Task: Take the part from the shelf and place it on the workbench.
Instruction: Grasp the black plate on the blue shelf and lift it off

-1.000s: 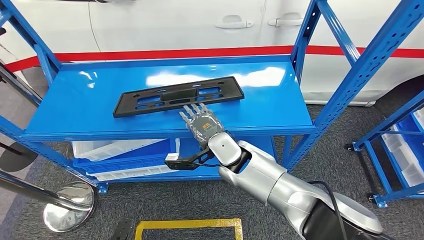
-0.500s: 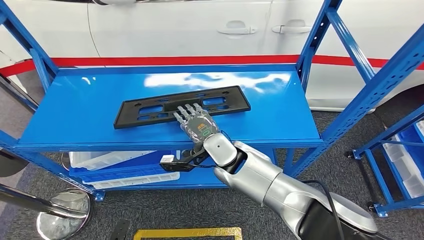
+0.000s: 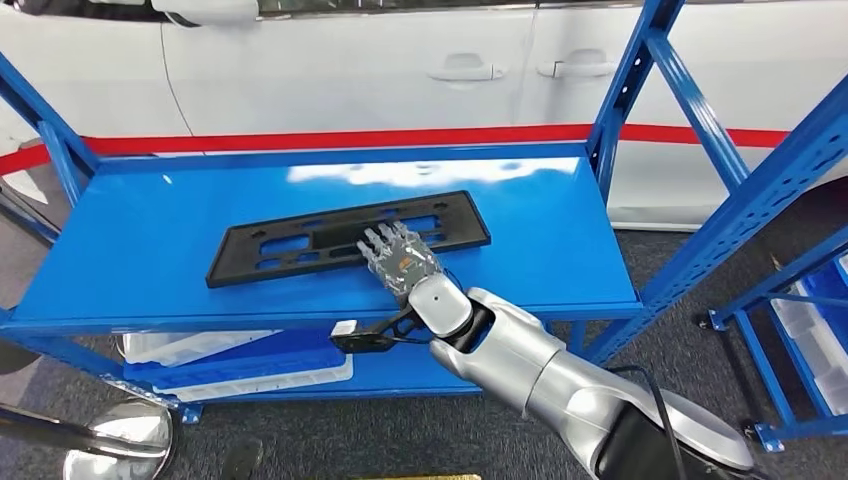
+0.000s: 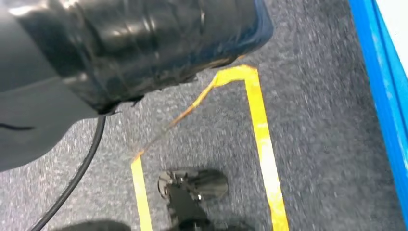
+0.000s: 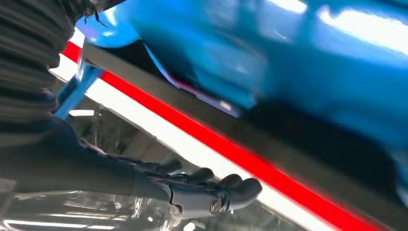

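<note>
Head view: a flat black part (image 3: 345, 237) with slots lies lengthwise on the top board of a blue shelf (image 3: 150, 230), in front of a white car (image 3: 350, 70) with a red stripe. The right hand (image 3: 398, 258) hovers palm down above the part's near edge, its fingers (image 3: 385, 240) spread apart over the part; they do not grip it. White bins (image 3: 250, 375) sit on the lower shelf board.
</note>
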Available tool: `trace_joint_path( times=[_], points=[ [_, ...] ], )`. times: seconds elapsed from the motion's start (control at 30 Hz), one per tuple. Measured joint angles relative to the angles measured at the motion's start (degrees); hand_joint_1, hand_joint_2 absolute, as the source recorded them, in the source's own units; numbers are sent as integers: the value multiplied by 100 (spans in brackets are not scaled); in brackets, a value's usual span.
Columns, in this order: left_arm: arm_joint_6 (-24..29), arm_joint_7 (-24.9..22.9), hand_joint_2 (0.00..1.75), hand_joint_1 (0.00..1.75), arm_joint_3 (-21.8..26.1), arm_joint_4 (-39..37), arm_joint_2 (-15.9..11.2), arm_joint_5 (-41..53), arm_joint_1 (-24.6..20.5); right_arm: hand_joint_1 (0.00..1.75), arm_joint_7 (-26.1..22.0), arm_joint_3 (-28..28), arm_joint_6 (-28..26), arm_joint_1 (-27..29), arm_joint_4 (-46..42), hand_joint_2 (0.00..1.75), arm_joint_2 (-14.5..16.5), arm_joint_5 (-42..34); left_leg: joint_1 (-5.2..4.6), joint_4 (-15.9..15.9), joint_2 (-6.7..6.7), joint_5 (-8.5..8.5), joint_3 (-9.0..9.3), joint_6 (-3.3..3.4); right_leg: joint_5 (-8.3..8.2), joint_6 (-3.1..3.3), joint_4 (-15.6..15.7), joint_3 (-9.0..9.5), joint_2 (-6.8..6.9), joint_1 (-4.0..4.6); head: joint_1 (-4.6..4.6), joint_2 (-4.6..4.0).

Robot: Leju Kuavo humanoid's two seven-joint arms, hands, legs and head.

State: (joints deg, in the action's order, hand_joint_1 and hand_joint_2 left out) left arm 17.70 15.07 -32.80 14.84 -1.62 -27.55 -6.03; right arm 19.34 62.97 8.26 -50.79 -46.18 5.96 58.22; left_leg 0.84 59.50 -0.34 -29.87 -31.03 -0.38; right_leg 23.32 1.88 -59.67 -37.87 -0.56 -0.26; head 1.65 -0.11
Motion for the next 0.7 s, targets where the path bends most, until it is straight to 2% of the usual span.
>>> trace_joint_path(
  times=[0.03,0.07,0.13,0.17,0.2,0.23,0.27,0.3,0.33,0.37,0.43,0.5,0.57,0.63,0.67,0.7],
  points=[
    [5,-10,0,0,-2,0,3,-15,-3,0,-13,0,73,-1,36,175,6,13,6,159,4,-88,-75,-23,10,24,14,27,-1,-15,10,0],
    [15,-20,0,0,-4,0,6,-28,-7,0,-19,0,115,1,77,175,12,19,14,437,8,-217,-227,-46,20,43,20,45,0,-21,20,0],
    [39,-39,0,0,-7,0,11,-52,-7,0,-3,0,144,26,179,175,16,28,24,1124,8,-482,-647,-88,43,69,17,52,-2,-16,29,0],
    [50,-45,0,0,-8,0,11,-65,4,0,11,0,155,39,230,175,13,33,26,1355,8,-526,-819,-100,56,75,13,58,-6,-12,27,0],
    [62,-50,0,0,-9,0,10,-74,20,0,28,0,175,47,274,175,7,37,26,1388,8,-456,-893,-104,71,76,9,73,-13,-10,30,0],
    [72,-54,0,0,-9,0,8,-79,34,0,43,0,199,47,309,175,-1,40,26,1197,8,-267,-856,-96,89,70,6,99,-21,-9,32,0],
    [82,-57,0,0,-10,0,5,-83,44,0,55,0,237,43,343,175,-8,40,26,835,8,-4,-729,-80,110,59,4,135,-27,-10,33,0],
    [89,-58,0,0,-10,0,3,-84,42,0,64,0,282,39,379,175,-14,40,20,463,9,188,-591,-61,127,44,5,172,-29,-8,32,0],
    [91,-58,0,0,-10,0,1,-86,35,0,71,0,328,31,413,175,-21,40,3,141,10,284,-473,-37,138,22,7,192,-29,-5,32,0],
    [93,-58,0,0,-10,0,0,-89,28,0,76,0,370,22,442,175,-25,39,-14,-42,8,331,-400,-7,144,-6,10,201,-28,0,31,0],
    [97,-61,0,0,-11,0,1,-93,31,0,83,0,415,8,482,175,-31,38,-43,-113,3,314,-358,56,149,-69,22,211,-31,8,29,0],
    [102,-60,0,0,-12,0,4,-98,38,0,94,0,436,1,518,175,-44,33,-13,-148,13,394,-313,129,212,-135,-18,215,-30,16,23,0],
    [103,-52,0,0,-12,0,9,-101,27,0,115,0,428,-3,553,175,-65,17,13,-197,28,432,-287,184,473,-183,-396,58,-17,16,8,0],
    [103,-45,0,0,-12,0,8,-113,23,0,151,0,375,9,584,175,-84,6,0,-202,33,435,-290,202,845,-209,-1143,-271,-7,7,-3,0],
    [103,-44,0,0,-12,0,8,-119,25,14,170,0,343,21,600,175,-95,5,-5,-199,34,434,-292,205,944,-217,-1449,-410,-6,4,-3,0],
    [102,-43,0,0,-12,0,7,-123,27,58,186,0,319,31,613,175,-105,6,-9,-196,33,432,-291,207,944,-219,-1582,-467,-5,4,-2,0]
  ],
)
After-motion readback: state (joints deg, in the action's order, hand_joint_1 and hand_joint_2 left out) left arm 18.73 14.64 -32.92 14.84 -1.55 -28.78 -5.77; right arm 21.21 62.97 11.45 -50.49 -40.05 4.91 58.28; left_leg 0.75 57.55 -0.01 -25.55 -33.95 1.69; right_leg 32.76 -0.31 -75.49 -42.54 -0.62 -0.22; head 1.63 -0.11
